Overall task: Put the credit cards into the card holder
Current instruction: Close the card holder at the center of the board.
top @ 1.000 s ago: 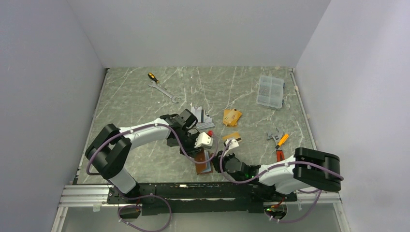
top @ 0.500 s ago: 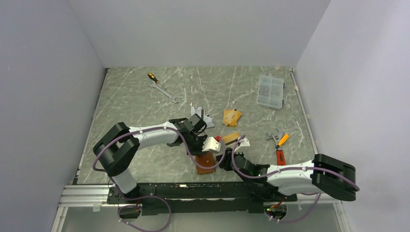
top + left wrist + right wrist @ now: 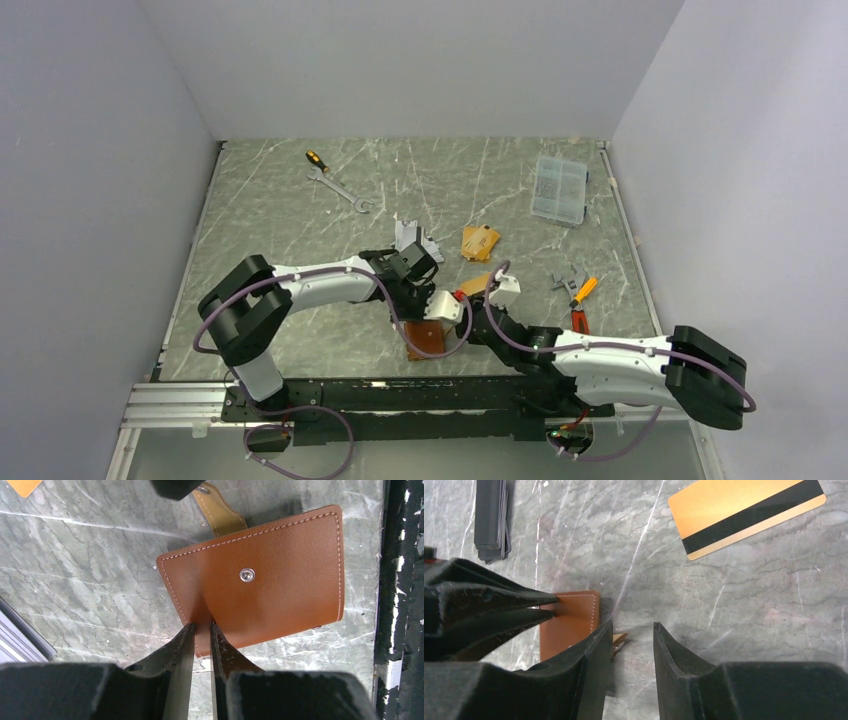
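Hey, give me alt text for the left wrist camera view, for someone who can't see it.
The left gripper rests its fingertips on top of the closed tan-brown card holder, its snap button facing the camera, above a grey marbled table. A tan strap sticks out at its far edge; a corner of a gold card shows top left.

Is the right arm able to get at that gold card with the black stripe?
Probably yes: the right claw is open and empty, and only bare table lies between it and the gold card. The left claw is aside, resting its fingertips on the wallet.
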`<state>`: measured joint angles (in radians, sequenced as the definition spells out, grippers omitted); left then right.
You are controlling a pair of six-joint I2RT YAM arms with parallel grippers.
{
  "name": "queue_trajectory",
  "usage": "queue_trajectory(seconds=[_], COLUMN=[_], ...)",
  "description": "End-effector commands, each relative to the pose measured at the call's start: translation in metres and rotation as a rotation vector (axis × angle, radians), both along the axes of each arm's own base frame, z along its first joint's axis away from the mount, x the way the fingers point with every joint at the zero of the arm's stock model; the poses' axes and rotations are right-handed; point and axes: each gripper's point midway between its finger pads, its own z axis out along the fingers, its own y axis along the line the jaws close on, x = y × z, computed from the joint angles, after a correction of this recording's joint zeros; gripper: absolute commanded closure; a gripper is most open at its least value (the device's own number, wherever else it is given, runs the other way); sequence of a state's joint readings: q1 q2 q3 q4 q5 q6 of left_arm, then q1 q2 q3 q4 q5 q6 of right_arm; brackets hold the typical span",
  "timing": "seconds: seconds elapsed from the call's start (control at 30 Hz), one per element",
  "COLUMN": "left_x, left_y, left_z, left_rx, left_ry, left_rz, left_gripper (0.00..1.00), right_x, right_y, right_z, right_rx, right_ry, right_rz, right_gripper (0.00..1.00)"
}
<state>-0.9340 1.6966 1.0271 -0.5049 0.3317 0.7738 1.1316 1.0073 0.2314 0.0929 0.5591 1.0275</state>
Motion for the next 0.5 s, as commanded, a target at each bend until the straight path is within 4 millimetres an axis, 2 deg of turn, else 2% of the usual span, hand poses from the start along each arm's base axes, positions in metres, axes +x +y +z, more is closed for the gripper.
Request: queue_trajectory(seconds=[0.0,0.1,0.27,0.37,0.47], left_x=[0.008,0.007,0.006,0.008,0.016], left_y=[0.012,0.013,0.012,0.014,0.019], left_z=[-0.016,-0.012,-0.001,0.008,0.023], left_rx=[0.063,0.050,0.018,-0.006,-0.046], left_ry=[-0.077,-0.086,-0.101,-0.113,-0.136], left_rz=[-0.007,-0.008,-0.004,0.014,0.055], left_gripper=[0.79,0.79,0.81,0.81,0.73], right_x=[0.004,0.008,0.011,0.011,0.012], right_y=[0.004,0.003,0.001,0.001,0.000], right_z=[0.008,0.006,0.004,0.009,0.021], right_rx=[-0.035,-0.047,-0.050,-0.041,-0.014], right_ry=[0.075,0.116,0.180,0.195,0.177], right_rz=[-0.017,-0.030,-0.030,-0.019,-0.015], right_gripper=[0.65,0.77,0.79,0.71,0.59])
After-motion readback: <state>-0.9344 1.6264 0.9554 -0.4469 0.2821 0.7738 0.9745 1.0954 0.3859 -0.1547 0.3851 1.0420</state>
